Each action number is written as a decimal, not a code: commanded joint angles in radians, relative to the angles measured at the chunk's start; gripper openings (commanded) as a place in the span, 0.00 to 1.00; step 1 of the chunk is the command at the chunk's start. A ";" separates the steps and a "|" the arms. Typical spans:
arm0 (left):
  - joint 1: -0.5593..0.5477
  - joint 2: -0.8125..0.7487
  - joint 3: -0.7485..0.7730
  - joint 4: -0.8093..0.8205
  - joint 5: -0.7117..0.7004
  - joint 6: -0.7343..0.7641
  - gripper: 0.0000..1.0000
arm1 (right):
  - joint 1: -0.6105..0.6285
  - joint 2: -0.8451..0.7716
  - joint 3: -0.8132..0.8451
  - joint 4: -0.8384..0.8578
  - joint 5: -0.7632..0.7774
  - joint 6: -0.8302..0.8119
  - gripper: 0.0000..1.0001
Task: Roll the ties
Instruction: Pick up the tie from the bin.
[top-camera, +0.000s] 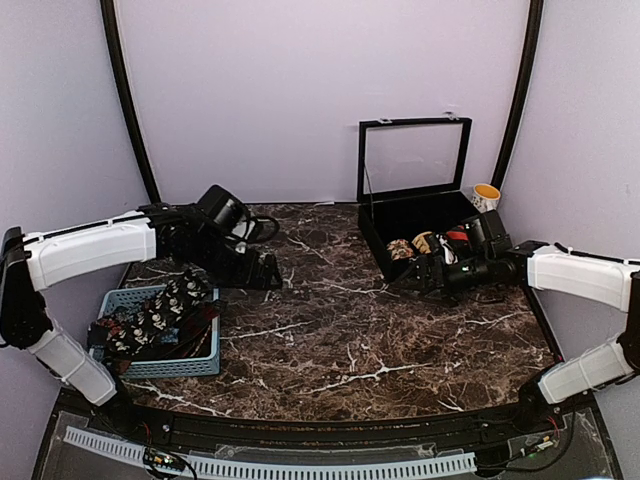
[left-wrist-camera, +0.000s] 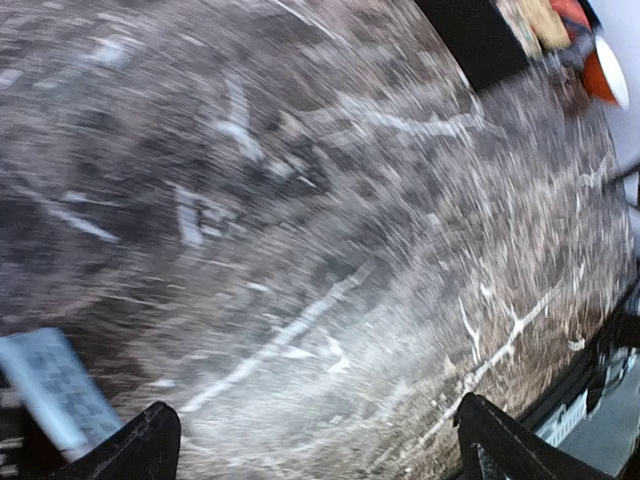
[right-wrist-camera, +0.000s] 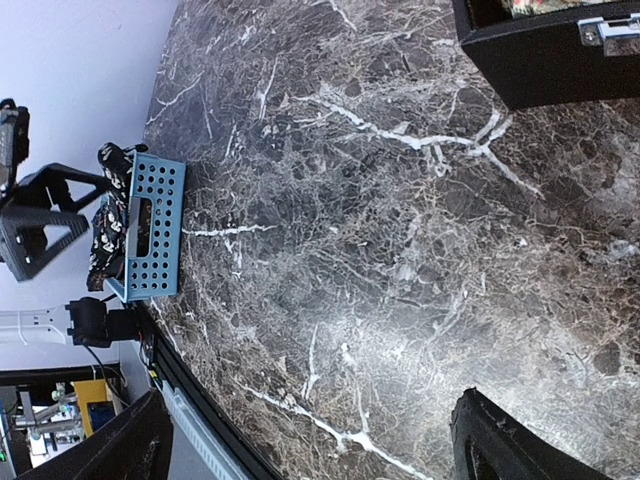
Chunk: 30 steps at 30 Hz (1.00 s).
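Several black ties (top-camera: 155, 317) with small white prints lie heaped in the blue basket (top-camera: 196, 364) at the left front; they also show in the right wrist view (right-wrist-camera: 104, 230). Coiled ties, tan-patterned (top-camera: 401, 248) and red (top-camera: 458, 236), sit in the black case (top-camera: 376, 243). My left gripper (top-camera: 268, 272) is open and empty, well above the table to the right of the basket; its view is motion-blurred (left-wrist-camera: 315, 440). My right gripper (top-camera: 412, 277) is open and empty in front of the case (right-wrist-camera: 305, 440).
The case's glass lid (top-camera: 414, 158) stands open at the back right. An orange-and-white cup (top-camera: 486, 196) stands right of the case. The marble table (top-camera: 340, 340) has a black front rail (top-camera: 300, 430). Purple walls close in the back and sides.
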<state>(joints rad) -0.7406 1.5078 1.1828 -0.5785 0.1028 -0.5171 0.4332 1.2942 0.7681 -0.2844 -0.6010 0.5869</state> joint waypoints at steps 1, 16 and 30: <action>0.148 -0.113 0.068 -0.240 -0.079 0.048 0.99 | 0.006 0.002 0.031 0.038 -0.015 -0.005 0.97; 0.395 -0.179 -0.076 -0.477 -0.221 0.047 0.93 | 0.007 0.017 0.007 0.100 -0.037 0.041 0.97; 0.394 -0.182 -0.159 -0.404 -0.236 0.093 0.82 | 0.006 0.036 0.009 0.103 -0.051 0.042 0.97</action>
<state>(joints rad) -0.3508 1.3571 1.0054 -0.9722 -0.0986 -0.4488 0.4332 1.3205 0.7727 -0.2070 -0.6357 0.6300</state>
